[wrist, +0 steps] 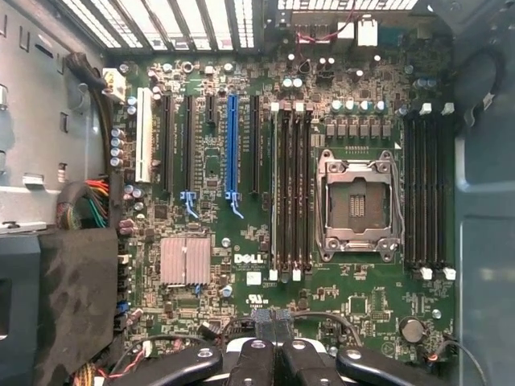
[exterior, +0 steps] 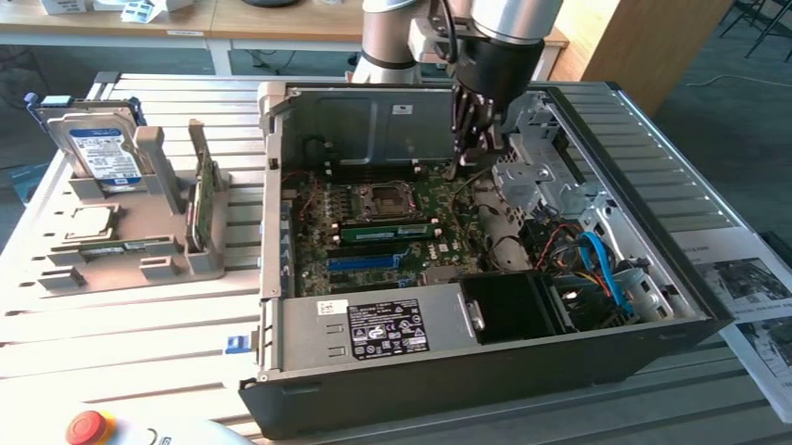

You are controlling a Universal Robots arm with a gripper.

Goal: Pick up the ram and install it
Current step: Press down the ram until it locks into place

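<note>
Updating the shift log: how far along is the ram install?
Done: one green ram stick appears seated beside the CPU socket. In hand: the shut gripper hangs over the motherboard inside the case; it grips nothing. Left: another ram stick stands upright in the holder outside.

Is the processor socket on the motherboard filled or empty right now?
Empty: the socket shows a bare dark bed inside its metal frame, no chip seated.
</note>
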